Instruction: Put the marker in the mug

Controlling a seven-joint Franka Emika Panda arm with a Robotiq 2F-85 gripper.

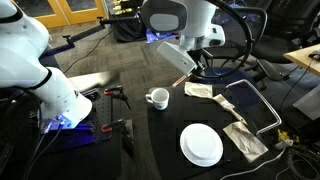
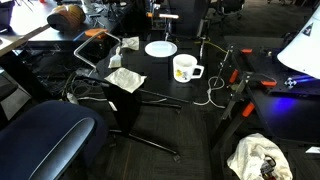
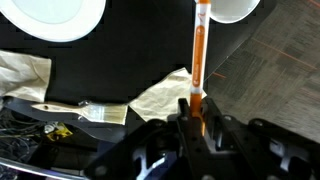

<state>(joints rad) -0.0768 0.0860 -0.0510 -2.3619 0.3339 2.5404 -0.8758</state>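
My gripper (image 3: 195, 105) is shut on the marker (image 3: 199, 55), a thin orange stick that points away from the jaws in the wrist view. The white mug (image 3: 236, 8) shows at the top edge, just right of the marker's far tip. In an exterior view the gripper (image 1: 181, 64) hangs above the dark table, up and to the right of the mug (image 1: 157, 97), apart from it, with the marker's tip (image 1: 179, 82) pointing down. The mug (image 2: 184, 68) stands upright with its handle to the side.
A flat white plate (image 1: 201, 145) (image 2: 160, 48) (image 3: 55, 15) lies near the mug. Crumpled cloths (image 1: 243, 138) (image 3: 160, 97) and a paintbrush (image 3: 88, 111) lie on the table. A red-and-black hand tool (image 1: 124, 131) sits by the robot base. A blue office chair (image 2: 50, 135) stands beside the table.
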